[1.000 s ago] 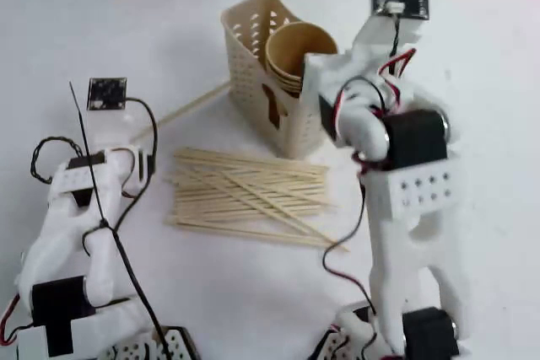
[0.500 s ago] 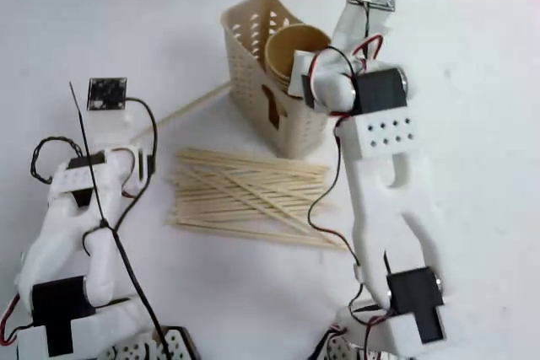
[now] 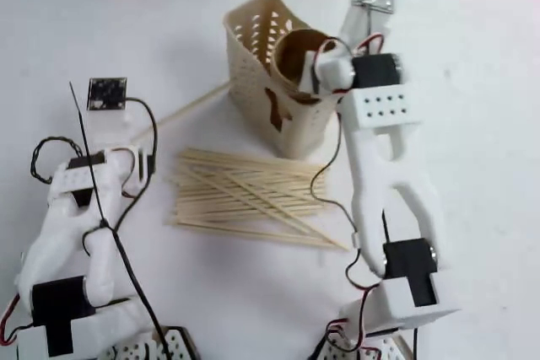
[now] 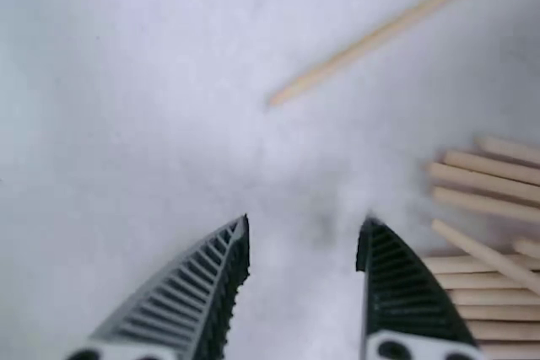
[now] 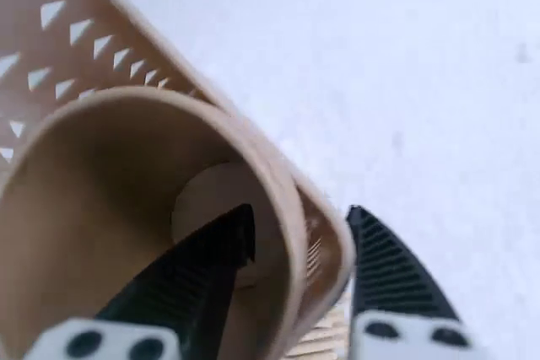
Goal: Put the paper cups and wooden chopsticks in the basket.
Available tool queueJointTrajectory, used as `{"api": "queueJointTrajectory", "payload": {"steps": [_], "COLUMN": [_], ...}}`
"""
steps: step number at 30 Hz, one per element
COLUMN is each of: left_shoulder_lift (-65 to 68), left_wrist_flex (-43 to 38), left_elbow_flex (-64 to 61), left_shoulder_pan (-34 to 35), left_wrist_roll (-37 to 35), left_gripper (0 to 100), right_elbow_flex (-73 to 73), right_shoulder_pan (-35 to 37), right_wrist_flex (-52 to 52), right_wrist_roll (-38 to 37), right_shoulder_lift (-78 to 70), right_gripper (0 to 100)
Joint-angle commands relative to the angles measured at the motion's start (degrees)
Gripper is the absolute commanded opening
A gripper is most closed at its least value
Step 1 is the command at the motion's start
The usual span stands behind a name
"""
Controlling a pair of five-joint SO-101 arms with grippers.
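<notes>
A cream slotted basket (image 3: 257, 69) stands at the back of the white table and holds stacked paper cups (image 3: 295, 52). My right gripper (image 5: 299, 229) is open at the basket's near corner. One finger (image 5: 211, 259) reaches inside the top paper cup (image 5: 126, 208). The other finger hangs outside the basket wall (image 5: 325, 233), so cup wall and basket rim lie between them. Wooden chopsticks (image 3: 249, 196) lie in a loose pile at mid table, and a single one (image 3: 190, 105) points at the basket. My left gripper (image 4: 304, 238) is open above bare table, beside the pile's end (image 4: 485, 191).
The left arm (image 3: 80, 200) sits folded at the table's left with its cable looping by it. The right arm (image 3: 384, 174) stretches from the front edge to the basket. White table lies bare to the far right and far left.
The right arm stretched out and swung left toward the basket, and its gripper dipped onto the cup's rim. The basket shifted slightly. The left arm kept still.
</notes>
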State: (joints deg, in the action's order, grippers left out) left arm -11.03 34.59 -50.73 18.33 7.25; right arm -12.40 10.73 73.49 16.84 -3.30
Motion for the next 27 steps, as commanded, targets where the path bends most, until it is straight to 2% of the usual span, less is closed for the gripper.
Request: {"api": "queueJointTrajectory", "payload": {"steps": [1,3,12,15,19,27], "left_shoulder_lift": [-0.5,-0.5,-0.3,-0.3,-0.3,-0.2], "left_wrist_flex": [0.3,0.3,0.3,0.2,0.1,0.1], "left_elbow_flex": [2.2,2.2,2.1,2.1,2.1,2.1], "left_shoulder_pan": [-0.6,-0.6,-0.6,-0.6,-0.6,-0.6], "left_wrist_roll": [-0.1,-0.1,-0.1,-0.1,-0.1,-0.1], "left_gripper": [22,22,22,22,22,22], "right_elbow_flex": [-4.0,-5.9,-18.5,-23.6,-30.9,-47.6], "right_shoulder_pan": [-4.1,-5.3,-9.3,-10.0,-12.2,-20.2], "right_wrist_flex": [-3.2,-3.2,-1.5,3.8,12.6,25.1], "right_wrist_roll": [-6.2,-11.0,-15.8,-18.6,-26.2,-32.8], "right_shoulder_lift": [0.3,-0.1,-4.3,-6.4,-11.0,-21.1], "right_gripper": [1.4,1.6,1.5,1.5,1.5,1.5]}}
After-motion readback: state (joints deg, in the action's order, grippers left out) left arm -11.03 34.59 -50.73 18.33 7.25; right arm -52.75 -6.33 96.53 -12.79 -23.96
